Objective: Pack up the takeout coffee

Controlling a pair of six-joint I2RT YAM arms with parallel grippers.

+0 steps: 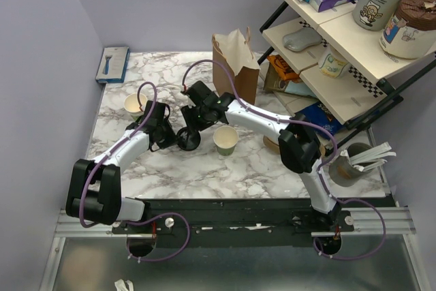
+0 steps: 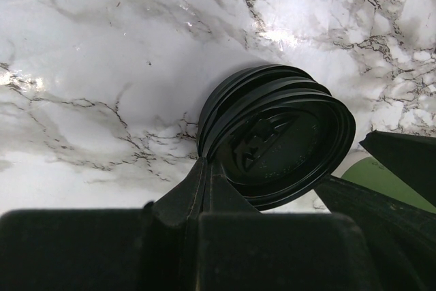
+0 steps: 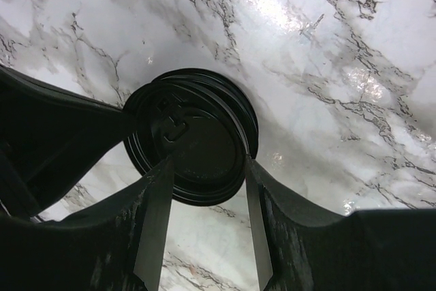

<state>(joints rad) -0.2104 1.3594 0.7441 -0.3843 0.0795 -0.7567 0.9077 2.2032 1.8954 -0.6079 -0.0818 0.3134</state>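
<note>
No green cup with a black lid on it shows; the takeout coffee as such is out of view. A lidless green cup [image 1: 225,140] with a cream inside stands mid-table; its edge shows in the left wrist view [image 2: 381,176]. A short stack of round black lids [image 1: 189,140] sits left of it. My left gripper [image 1: 172,138] is shut on the rim of the lids [image 2: 279,141], its tips [image 2: 204,172] pinched together. My right gripper [image 1: 193,122] is open, its fingers [image 3: 158,195] at the near edge of the lids [image 3: 194,144].
A second lidless cup [image 1: 135,103] stands at the far left. The brown paper bag [image 1: 236,59] stands open at the back. A blue box [image 1: 112,64] lies in the back left corner. A shelf rack [image 1: 340,39] and a grey holder [image 1: 346,167] crowd the right side.
</note>
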